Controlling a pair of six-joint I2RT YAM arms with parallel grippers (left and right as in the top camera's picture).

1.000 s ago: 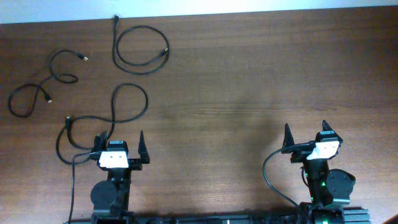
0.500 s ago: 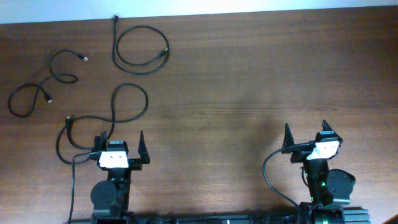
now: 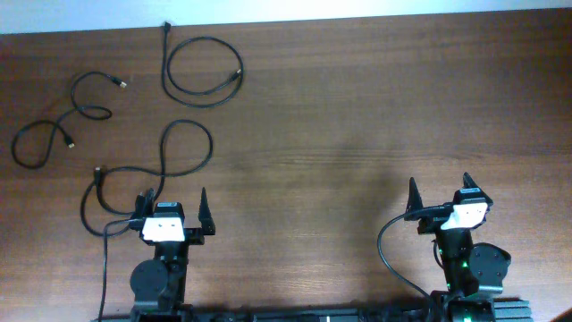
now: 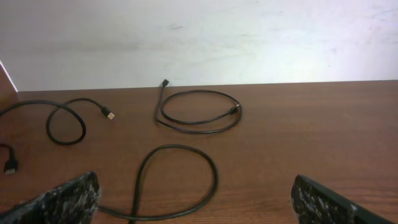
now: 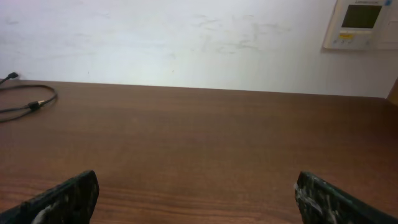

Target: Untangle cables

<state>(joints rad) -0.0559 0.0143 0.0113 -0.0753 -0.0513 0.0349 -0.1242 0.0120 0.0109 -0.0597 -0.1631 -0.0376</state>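
Observation:
Three thin black cables lie apart on the left half of the wooden table (image 3: 340, 134). One forms a round coil (image 3: 239, 73) at the back, also in the left wrist view (image 4: 237, 118). A second cable (image 3: 92, 111) squiggles at the far left (image 4: 84, 127). The third cable (image 3: 211, 143) crosses itself in a loop (image 4: 214, 180) just ahead of my left gripper (image 3: 175, 199), which stands open over it (image 4: 194, 202), holding nothing. My right gripper (image 3: 439, 190) is open over bare wood (image 5: 196, 199), far from all cables.
A white wall (image 4: 249, 37) rises behind the table's back edge, with a wall controller (image 5: 362, 23) at the right. Thicker black arm wiring (image 3: 384, 250) curls beside the right base. The coil's end (image 5: 34, 104) shows at the far left of the right wrist view.

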